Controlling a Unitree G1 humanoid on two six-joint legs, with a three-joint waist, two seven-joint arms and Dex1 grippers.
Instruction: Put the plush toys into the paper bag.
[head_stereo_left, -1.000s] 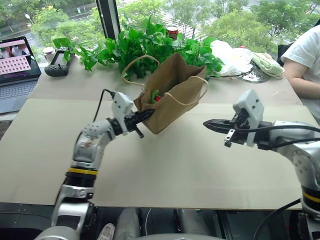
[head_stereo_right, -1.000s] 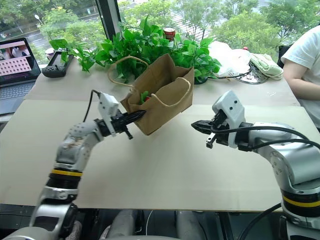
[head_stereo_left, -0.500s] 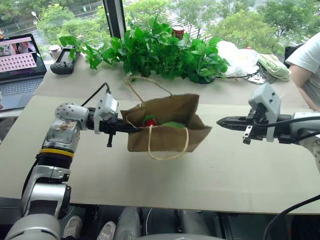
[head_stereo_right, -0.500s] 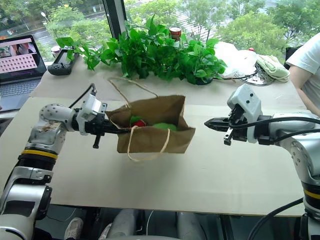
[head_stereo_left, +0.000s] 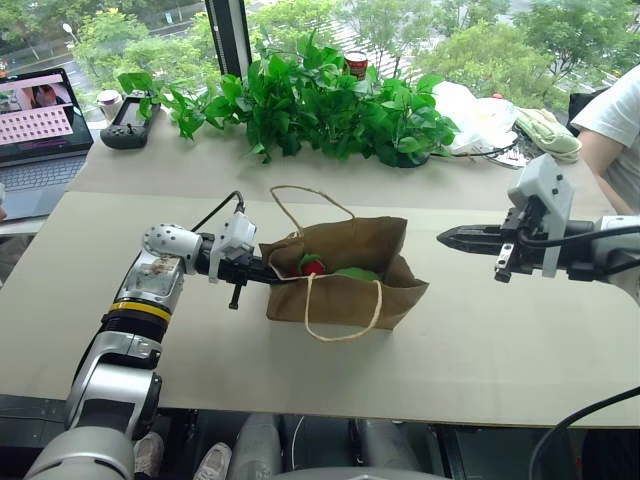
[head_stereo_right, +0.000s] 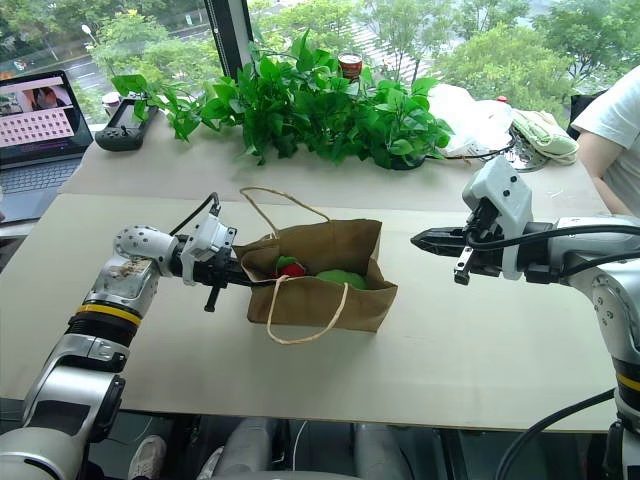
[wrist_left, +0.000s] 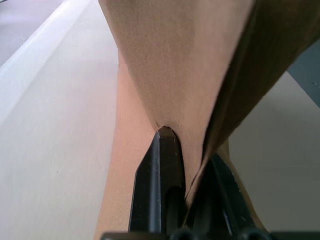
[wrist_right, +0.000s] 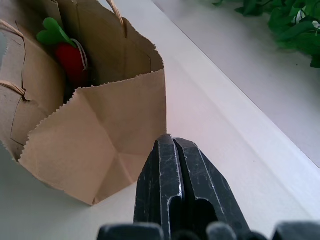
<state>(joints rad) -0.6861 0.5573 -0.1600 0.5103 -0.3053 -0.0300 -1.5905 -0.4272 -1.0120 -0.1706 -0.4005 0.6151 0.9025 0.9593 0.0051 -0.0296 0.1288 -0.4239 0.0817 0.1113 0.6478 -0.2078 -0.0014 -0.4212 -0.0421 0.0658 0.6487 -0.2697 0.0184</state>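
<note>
Paper bag (head_stereo_left: 345, 285) sits on table (head_stereo_left: 480, 340), both plush toys (head_stereo_left: 330, 268) inside, left gripper (head_stereo_left: 268, 276) pinching its left rim; right gripper (head_stereo_left: 450, 238) closed, empty, off bag's right.

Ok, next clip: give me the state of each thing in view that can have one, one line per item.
paper bag: standing on the table, mouth open, rim pinched by the left gripper
red plush toy: inside the bag
light-green plush toy: inside the bag
left gripper: shut on the bag's rim
right gripper: shut, empty, apart from the bag
laptop: open, screen on
</note>
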